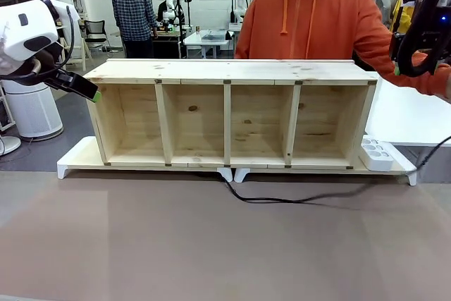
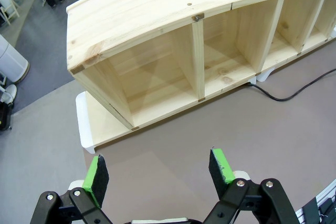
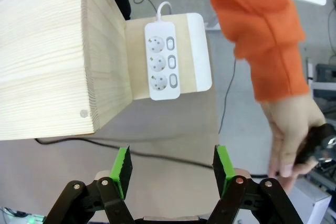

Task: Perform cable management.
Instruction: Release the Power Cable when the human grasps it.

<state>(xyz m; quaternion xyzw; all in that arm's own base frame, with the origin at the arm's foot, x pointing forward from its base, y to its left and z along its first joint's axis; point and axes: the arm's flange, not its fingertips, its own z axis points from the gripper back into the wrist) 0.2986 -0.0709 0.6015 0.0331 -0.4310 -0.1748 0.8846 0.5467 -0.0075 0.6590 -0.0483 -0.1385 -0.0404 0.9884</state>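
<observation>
Below the right gripper (image 3: 170,166), jaws wide and empty, the cable (image 3: 157,156) runs crosswise; left gripper (image 2: 157,174) wide, farther

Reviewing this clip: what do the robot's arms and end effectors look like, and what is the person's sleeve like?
Both arms have glossy white shells; the left arm carries a black hose. Each end effector, left and right, has black linkage fingers with silver pivot screws and bright green pads. The person's sleeve is orange, with a ribbed cuff.
</observation>
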